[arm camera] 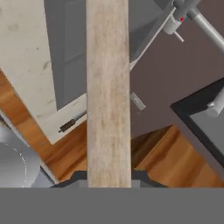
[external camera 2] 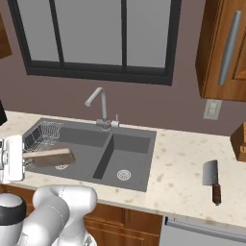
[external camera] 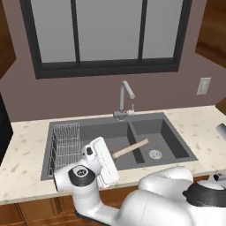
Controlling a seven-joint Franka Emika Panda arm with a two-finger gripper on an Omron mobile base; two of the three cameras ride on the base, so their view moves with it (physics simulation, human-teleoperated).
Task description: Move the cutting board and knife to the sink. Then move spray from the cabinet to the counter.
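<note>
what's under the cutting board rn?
The cutting board, held by the shut gripper, hangs over the sink's left basin. Dark basin floor shows below it; the board partly covers that basin's drain.

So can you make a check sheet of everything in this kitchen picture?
Surface: beige speckled stone counter around a dark grey two-basin sink.
Job's things: light-brown wooden cutting board held over the sink; dark-handled, grey-bladed knife on the counter right of the sink; brown wall cabinet closed.
Clutter: wire rack in the left basin.
Grippers: gripper shut on the board.
Cables: nothing seen.
Surroundings: silver faucet, dark-framed window, wall outlet.
</note>
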